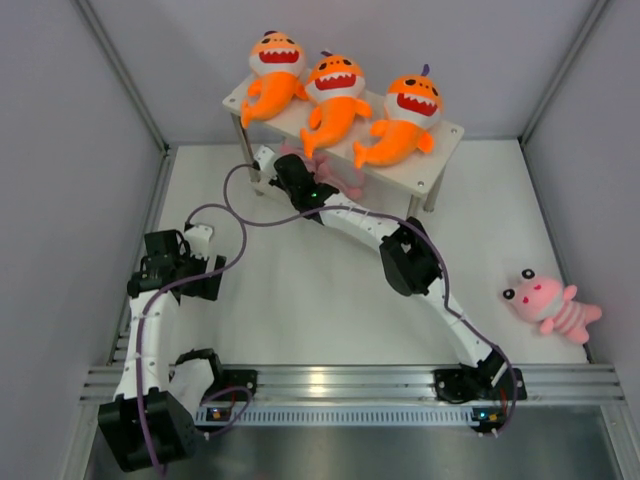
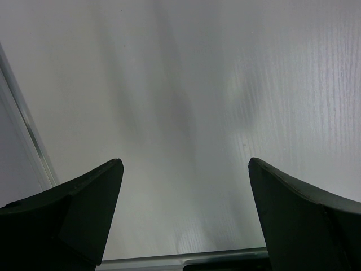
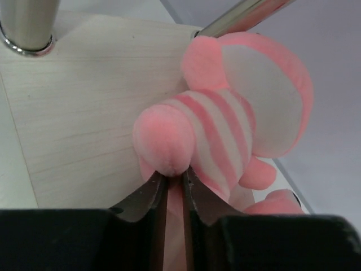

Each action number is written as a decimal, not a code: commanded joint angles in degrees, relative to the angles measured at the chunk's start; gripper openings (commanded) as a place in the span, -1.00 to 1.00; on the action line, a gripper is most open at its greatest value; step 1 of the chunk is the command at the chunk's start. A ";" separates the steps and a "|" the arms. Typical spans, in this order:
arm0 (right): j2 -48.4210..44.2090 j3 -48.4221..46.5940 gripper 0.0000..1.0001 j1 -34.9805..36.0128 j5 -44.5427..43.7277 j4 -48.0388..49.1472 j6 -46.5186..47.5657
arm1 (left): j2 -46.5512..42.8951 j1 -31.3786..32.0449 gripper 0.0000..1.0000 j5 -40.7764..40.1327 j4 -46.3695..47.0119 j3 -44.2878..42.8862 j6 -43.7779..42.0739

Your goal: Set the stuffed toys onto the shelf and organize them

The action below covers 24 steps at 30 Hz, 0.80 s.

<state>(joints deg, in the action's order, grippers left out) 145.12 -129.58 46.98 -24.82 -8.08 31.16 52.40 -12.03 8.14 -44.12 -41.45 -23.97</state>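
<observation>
The right gripper [image 3: 174, 179] is clamped on a fold of a pink striped plush [image 3: 225, 118] lying on the lower tier of the shelf [image 3: 84, 113], three orange plushes [image 1: 335, 100] occupy the top tier, and the left gripper [image 2: 185, 162] hangs with jaws wide apart above the table [image 2: 186, 84].

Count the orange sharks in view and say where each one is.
3, in a row on the shelf top: left shark, middle shark, right shark. More could hide beneath it.
</observation>
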 commanded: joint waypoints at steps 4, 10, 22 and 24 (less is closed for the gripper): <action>1.14 -3.84 -1.00 -0.75 2.06 -0.10 -3.99 | 0.24 -0.54 0.98 0.56 1.05 -0.21 0.06; -2.65 -3.31 -1.00 2.76 1.71 0.69 -11.28 | 0.33 -0.54 0.98 0.82 1.05 -0.21 -0.03; -2.74 -3.05 -1.00 5.05 -6.38 -1.59 -21.22 | -0.02 -0.54 0.98 0.91 1.05 -0.21 -0.20; -2.56 -3.05 -1.00 5.05 -5.68 -1.77 -20.96 | -0.02 -0.54 0.98 0.91 1.05 -0.12 -0.20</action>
<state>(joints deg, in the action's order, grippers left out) 145.45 -131.28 51.66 -29.80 -8.54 13.23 52.42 -12.25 8.16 -44.07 -41.45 -23.97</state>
